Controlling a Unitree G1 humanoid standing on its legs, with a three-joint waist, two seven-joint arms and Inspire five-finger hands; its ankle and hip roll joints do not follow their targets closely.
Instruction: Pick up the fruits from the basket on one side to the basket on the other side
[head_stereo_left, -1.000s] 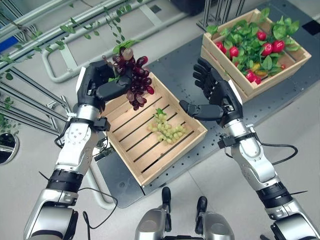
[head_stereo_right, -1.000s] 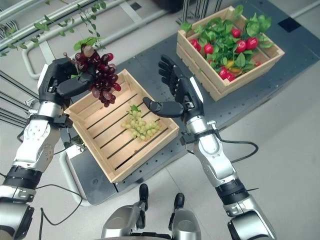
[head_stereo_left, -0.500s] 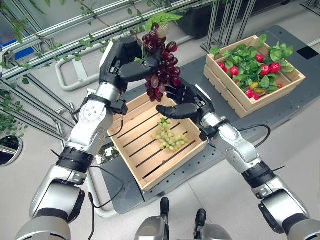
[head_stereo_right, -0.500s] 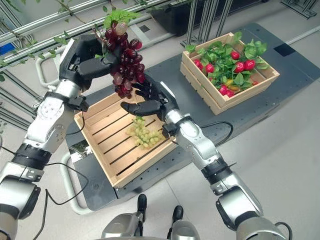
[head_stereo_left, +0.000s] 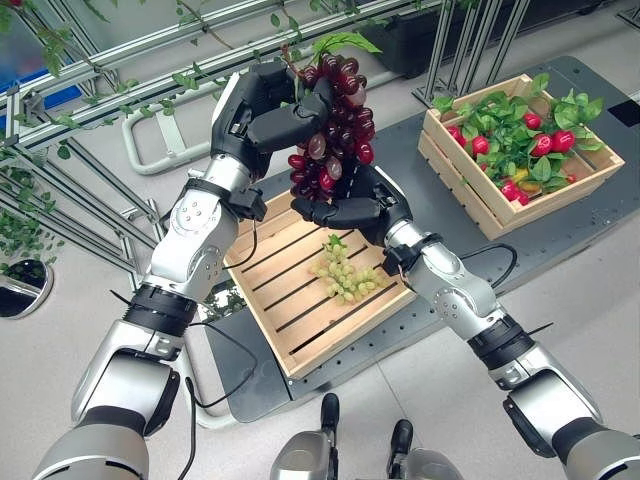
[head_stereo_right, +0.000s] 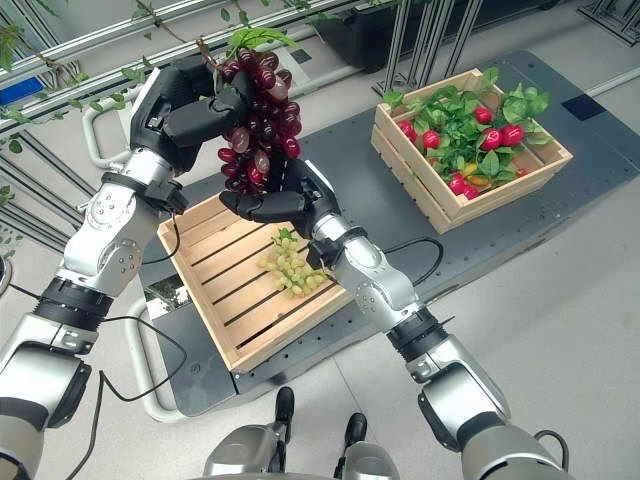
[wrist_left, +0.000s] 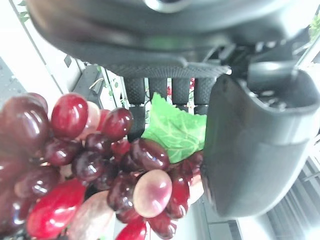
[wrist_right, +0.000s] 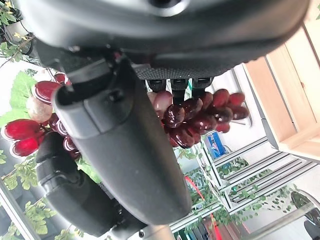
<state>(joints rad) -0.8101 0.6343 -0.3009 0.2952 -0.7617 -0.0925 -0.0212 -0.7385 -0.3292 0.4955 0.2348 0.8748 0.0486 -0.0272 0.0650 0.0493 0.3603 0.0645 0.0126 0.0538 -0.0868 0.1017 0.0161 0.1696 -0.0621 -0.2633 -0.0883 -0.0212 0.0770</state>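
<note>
The near wooden crate (head_stereo_left: 300, 300) takes the middle of the left eye view, and a bunch of green grapes (head_stereo_left: 343, 278) lies on its slats toward its right side. The far wooden crate (head_stereo_left: 470, 185) sits at the upper right of the frame, well apart from the near one, and it is full of green leaves and red fruits (head_stereo_left: 542, 143).

The left hand (head_stereo_left: 265, 115) is at the upper middle of the frame, above the near crate. Its fingers and thumb are curled round the top of a bunch of dark red grapes (head_stereo_left: 335, 135), which hangs down from the grip with a green leaf (head_stereo_left: 340, 42) at the stem end. The right hand (head_stereo_left: 345, 210) is just under the bunch, with its fingers spread and relaxed like a cup, and the lowest grapes are near or touching them; I cannot tell which.

I judge this as a handover from left to right, on the way to the far crate. The risk is that the left hand lets go before the right one has closed on the bunch. Then the grapes can slip between the spread fingers and fall back into the near crate. A hold on only some lower grapes may also fail.
</note>
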